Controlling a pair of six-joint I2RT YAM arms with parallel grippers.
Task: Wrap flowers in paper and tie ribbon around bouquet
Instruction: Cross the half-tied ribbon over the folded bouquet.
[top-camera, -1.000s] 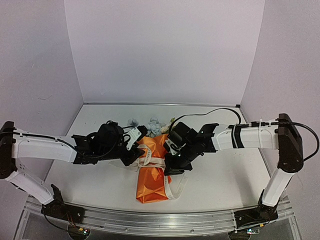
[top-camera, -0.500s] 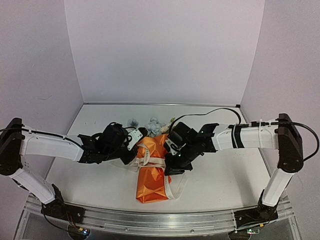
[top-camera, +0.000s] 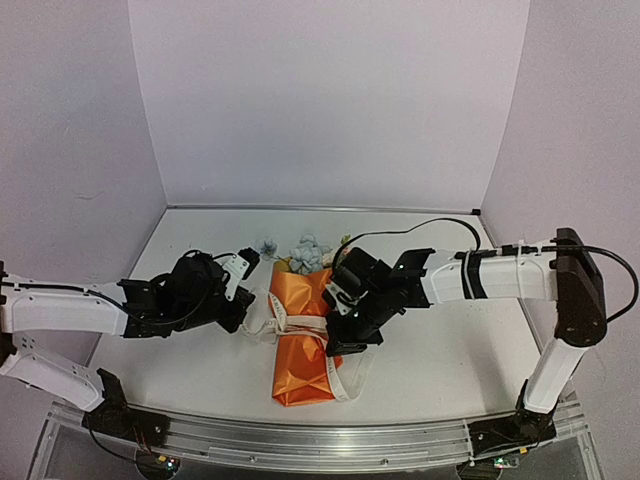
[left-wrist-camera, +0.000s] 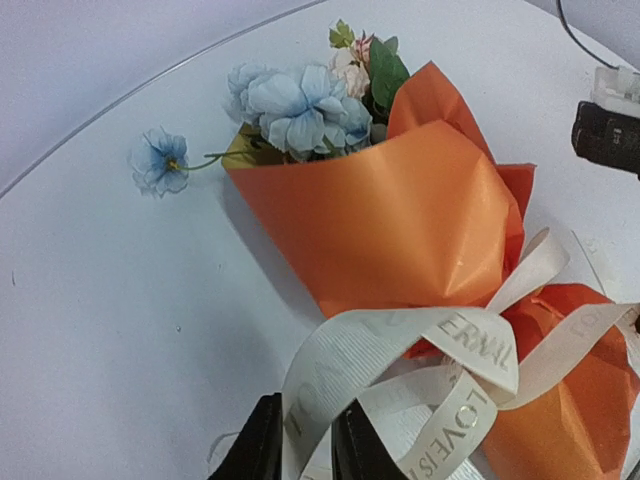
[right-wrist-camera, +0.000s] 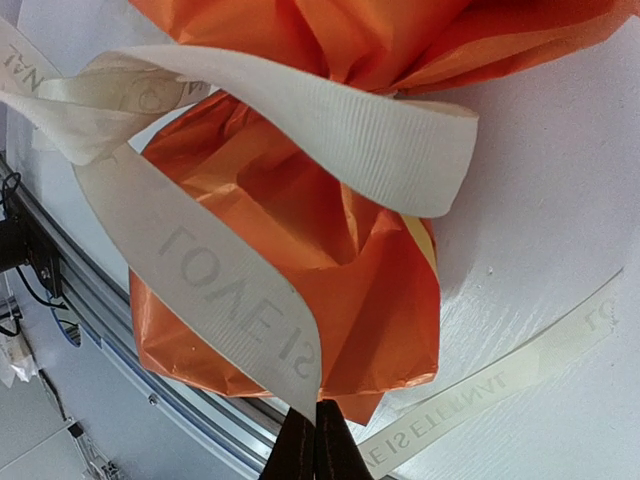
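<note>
Orange paper (left-wrist-camera: 400, 230), glossy and crinkled, was seen rolled into a cone around the flowers (left-wrist-camera: 300, 105), with pale blue and white blooms sticking out of its wide end. The bouquet (top-camera: 300, 335) was laid on the table (top-camera: 450, 350) between the 2 arms, its blooms turned toward the far wall. The cream ribbon (left-wrist-camera: 440, 340) was looped around the pinched waist, and 2 strands were drawn out to either side.

The left gripper (left-wrist-camera: 302, 445) was closed down to a narrow gap, with 1 strand pinched between its fingers. The right gripper (right-wrist-camera: 315, 440) was pressed fully together on the end of the other strand.

The ribbon was judged limp, light and probably slick, so it would best be held flat across its width, near a free end. The paper was judged thin and springy, likely to open if the waist were slackened. The bouquet was judged light enough to be dragged by an uneven pull. If it had to be held, the waist was judged the place, never the blooms.
</note>
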